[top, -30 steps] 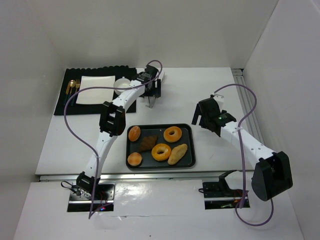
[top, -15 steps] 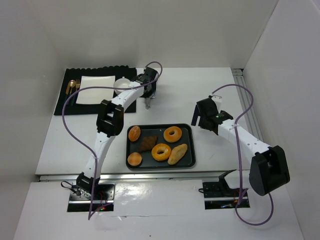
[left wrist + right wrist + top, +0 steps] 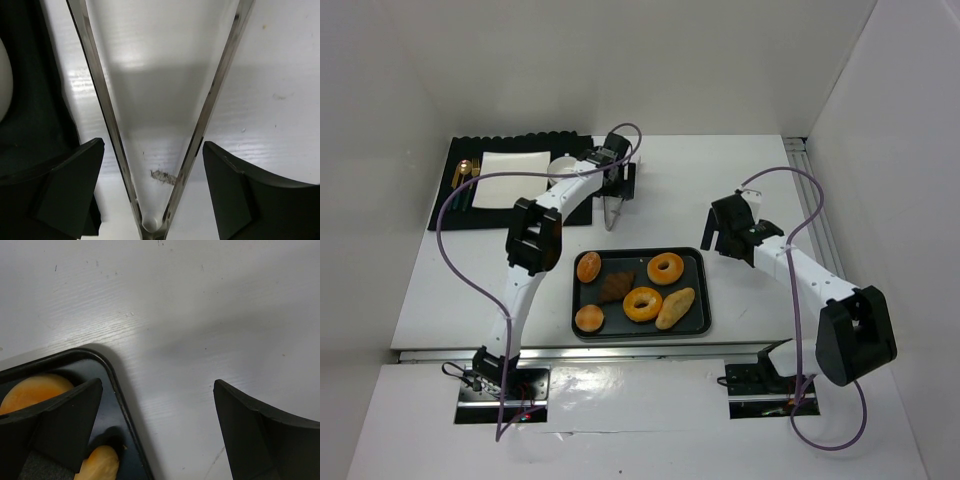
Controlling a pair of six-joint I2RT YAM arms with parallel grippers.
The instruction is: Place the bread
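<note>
A dark tray (image 3: 695, 325) in the middle of the table holds several breads: two ring donuts (image 3: 666, 268), two round buns (image 3: 588, 267), a croissant (image 3: 616, 287) and a long roll (image 3: 675, 308). My left gripper (image 3: 613, 185) is behind the tray, open, its fingers (image 3: 60, 190) straddling metal tongs (image 3: 210, 100) spread in a V with the hinge near the palm. The tong arms pass close to my fingertips; I cannot tell whether they touch. My right gripper (image 3: 725, 232) is open and empty over the tray's far right corner (image 3: 107, 365). A donut (image 3: 30, 390) and the roll (image 3: 97, 465) show there.
A black placemat (image 3: 495, 212) at the back left carries a white square plate (image 3: 510, 166), a white bowl (image 3: 563, 170) and gold cutlery (image 3: 466, 176). The mat's edge (image 3: 35, 100) lies just left of the tongs. White walls enclose the table.
My left gripper and the tongs have shifted slightly left and toward the tray. My right gripper has barely moved.
</note>
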